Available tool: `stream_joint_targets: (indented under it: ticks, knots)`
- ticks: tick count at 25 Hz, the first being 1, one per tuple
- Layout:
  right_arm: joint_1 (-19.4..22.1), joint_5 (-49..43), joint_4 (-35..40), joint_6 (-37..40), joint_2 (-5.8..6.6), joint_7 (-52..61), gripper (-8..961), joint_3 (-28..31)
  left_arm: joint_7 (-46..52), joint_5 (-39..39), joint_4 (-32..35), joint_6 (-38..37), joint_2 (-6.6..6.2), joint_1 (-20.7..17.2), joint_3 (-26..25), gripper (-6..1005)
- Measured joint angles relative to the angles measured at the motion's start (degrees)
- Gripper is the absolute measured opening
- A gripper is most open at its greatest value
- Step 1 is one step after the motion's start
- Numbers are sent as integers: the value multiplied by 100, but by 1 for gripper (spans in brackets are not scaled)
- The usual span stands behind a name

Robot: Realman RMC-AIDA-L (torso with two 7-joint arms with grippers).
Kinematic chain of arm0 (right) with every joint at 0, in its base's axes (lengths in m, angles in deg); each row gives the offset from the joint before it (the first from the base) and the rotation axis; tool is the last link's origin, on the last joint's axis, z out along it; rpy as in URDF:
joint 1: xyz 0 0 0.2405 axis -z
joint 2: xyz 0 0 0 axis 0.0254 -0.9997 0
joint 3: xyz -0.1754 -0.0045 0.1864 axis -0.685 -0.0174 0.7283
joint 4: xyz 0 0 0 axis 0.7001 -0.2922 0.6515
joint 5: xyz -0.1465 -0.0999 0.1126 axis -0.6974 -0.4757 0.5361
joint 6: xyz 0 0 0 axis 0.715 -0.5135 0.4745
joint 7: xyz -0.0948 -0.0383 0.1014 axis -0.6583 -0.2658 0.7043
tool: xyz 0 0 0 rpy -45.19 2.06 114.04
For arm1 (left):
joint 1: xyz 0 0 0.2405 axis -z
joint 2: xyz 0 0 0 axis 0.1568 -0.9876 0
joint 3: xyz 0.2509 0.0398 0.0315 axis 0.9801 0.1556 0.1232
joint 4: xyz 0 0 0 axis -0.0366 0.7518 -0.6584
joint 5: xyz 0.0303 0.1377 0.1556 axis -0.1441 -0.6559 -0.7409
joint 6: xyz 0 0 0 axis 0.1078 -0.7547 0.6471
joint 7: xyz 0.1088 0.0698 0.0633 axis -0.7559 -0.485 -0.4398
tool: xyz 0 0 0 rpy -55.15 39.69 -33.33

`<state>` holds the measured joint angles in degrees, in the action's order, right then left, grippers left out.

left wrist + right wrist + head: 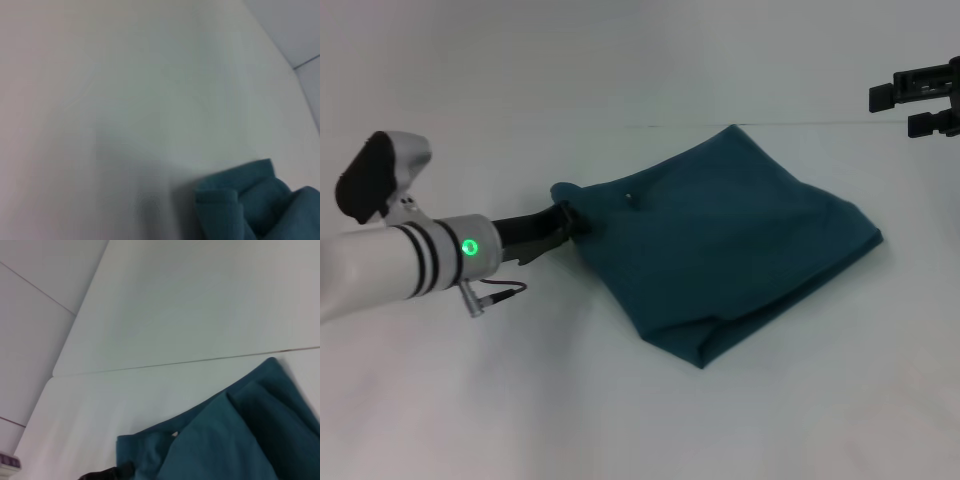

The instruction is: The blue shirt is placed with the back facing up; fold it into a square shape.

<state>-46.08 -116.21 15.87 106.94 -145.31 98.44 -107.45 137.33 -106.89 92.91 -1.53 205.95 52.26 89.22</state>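
here the left end effector (572, 222) pinches the folded blue shirt (730, 240) corner, fingertips hidden; right end effector (920, 98) open, cut off

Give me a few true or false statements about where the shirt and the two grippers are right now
1. The blue shirt lies spread out flat at full size. False: it is already folded into a compact, layered bundle.
2. The left gripper is at the shirt's left edge, on bunched fabric. True.
3. The right gripper is pressing down on the shirt. False: it is raised, clear of the shirt, at the far right.
4. White lettering shows on the shirt. False: only plain blue fabric is visible.
5. The shirt rests on a white table. True.
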Motion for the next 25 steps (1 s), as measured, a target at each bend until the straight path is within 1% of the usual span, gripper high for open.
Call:
stream_joint_targets:
  ticks: [4, 5, 6, 9, 10, 11, 15, 18, 20, 22, 25]
  knots:
    - [16, -1, 0, 8, -5, 0, 947, 0, 28, -51, 107, -495, -165, -116, -23, 52]
    - [23, -1, 0, 30, -7, 0, 947, 0, 86, -165, 132, -744, -255, -134, -46, 52]
    - [34, -1, 0, 35, -8, 0, 947, 0, 86, -165, 132, -744, -255, -134, -46, 52]
    - [57, -1, 0, 39, -14, 0, 947, 0, 242, -420, 243, -1098, -349, -163, -119, 52]
    - [75, -1, 0, 36, -19, 0, 947, 0, 338, -614, 337, -1205, -379, -175, -202, 52]
    - [75, -1, 0, 36, -19, 0, 947, 0, 338, -614, 337, -1205, -379, -175, -202, 52]
    - [84, -2, 0, 40, -24, 0, 947, 0, 515, -1101, 456, -1270, -462, -138, -372, 52]
    - [87, -1, 0, 46, -25, 0, 947, -1, 587, -1478, 575, -1193, -547, -34, -503, 51]
    - [87, -1, -2, 41, -34, 0, 947, -19, 400, -1634, 607, -1032, -619, 120, -532, 51]
    - [87, -2, -7, 28, -53, 0, 947, -48, 253, -1659, 609, -937, -634, 190, -520, 51]
    - [78, -5, -35, 21, -80, -26, 947, -59, -101, -1666, 608, -691, -618, 318, -481, 51]
